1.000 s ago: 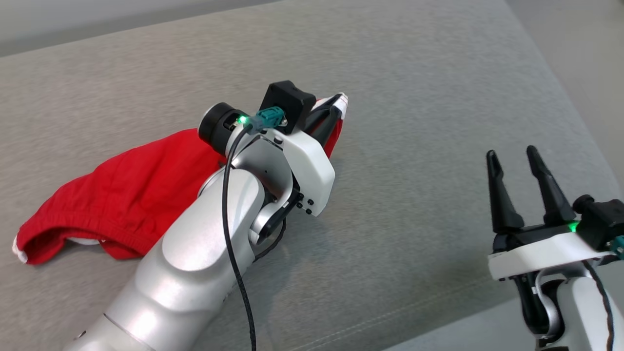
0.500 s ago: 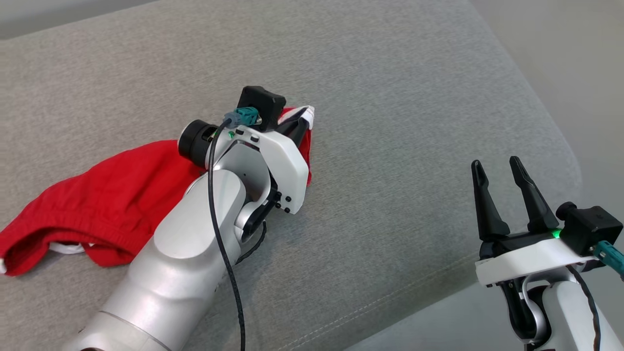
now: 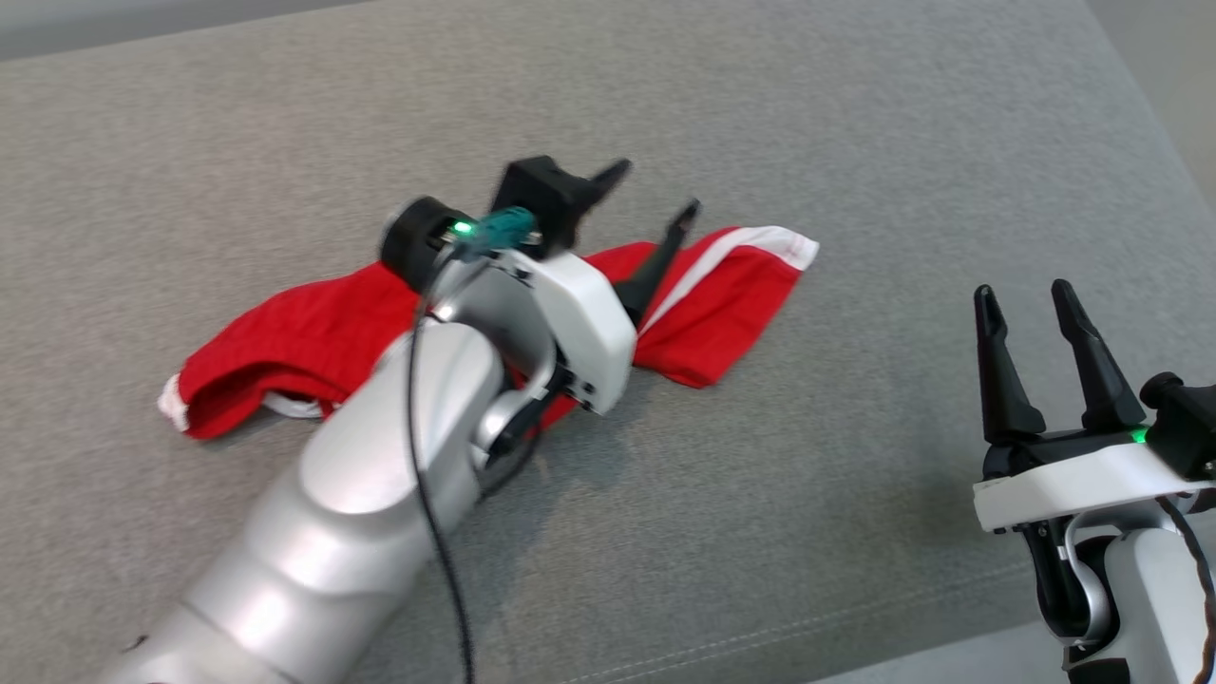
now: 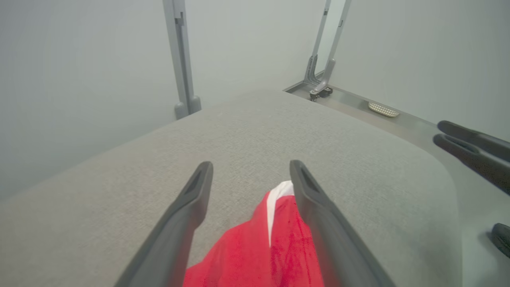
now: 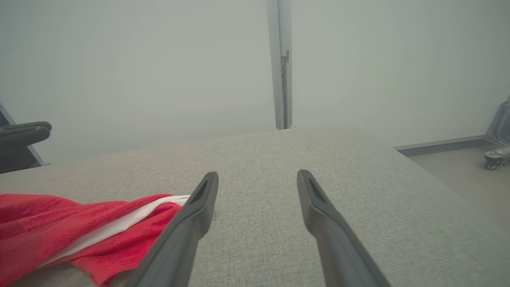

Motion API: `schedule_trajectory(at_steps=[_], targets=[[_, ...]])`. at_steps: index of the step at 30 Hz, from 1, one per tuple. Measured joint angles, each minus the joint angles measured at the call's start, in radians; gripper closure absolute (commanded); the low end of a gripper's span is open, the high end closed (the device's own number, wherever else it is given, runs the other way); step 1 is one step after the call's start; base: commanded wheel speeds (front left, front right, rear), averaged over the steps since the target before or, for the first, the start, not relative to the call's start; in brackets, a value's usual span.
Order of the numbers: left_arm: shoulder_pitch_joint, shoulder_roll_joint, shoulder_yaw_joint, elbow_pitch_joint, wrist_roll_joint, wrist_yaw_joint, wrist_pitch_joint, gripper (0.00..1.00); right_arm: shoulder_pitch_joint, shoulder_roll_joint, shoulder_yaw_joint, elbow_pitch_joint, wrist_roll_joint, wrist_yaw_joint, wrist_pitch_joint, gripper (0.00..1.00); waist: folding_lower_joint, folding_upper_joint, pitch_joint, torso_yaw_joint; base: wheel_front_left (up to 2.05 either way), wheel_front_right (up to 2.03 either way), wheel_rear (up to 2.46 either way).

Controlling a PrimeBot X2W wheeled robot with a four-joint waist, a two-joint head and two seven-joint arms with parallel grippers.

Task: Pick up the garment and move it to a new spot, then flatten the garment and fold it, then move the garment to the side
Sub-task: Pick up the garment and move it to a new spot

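Across the grey cushion, red shorts lie left-to-right, white-trimmed end toward its right edge, under the left gripper, jaws wide and empty.

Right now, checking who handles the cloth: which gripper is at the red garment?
The left gripper, open, with its fingers over the garment's white-striped end; the right gripper, also open, stands apart near the grey cushion's edge.

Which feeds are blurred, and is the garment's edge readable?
Head view: the left claw and its silver forearm are motion-smeared; the red cloth garment with a white stripe and the right claw look crisp. Left wrist view: the garment's near part is soft. Right wrist view: sharp, evenly lit.
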Motion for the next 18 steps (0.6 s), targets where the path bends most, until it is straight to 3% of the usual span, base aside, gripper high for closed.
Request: schedule_trajectory(at_steps=[11, 18], targets=[[0.236, 0.300, 0.244, -0.343, -0.012, 0.231, -0.077, 0.00, 0.006, -0.017, -0.047, -0.014, -0.024, 0.000, 0.003, 0.00, 0.0000, 0.0000, -0.051, 0.173, 0.00, 0.00, 0.00], [0.487, 0.404, 0.404, -0.490, -0.092, 0.316, -0.146, 0.00, 0.029, -0.030, -0.049, -0.028, -0.034, 0.000, 0.012, 0.00, 0.0000, 0.0000, -0.088, 0.251, 0.00, 0.00, 0.00]])
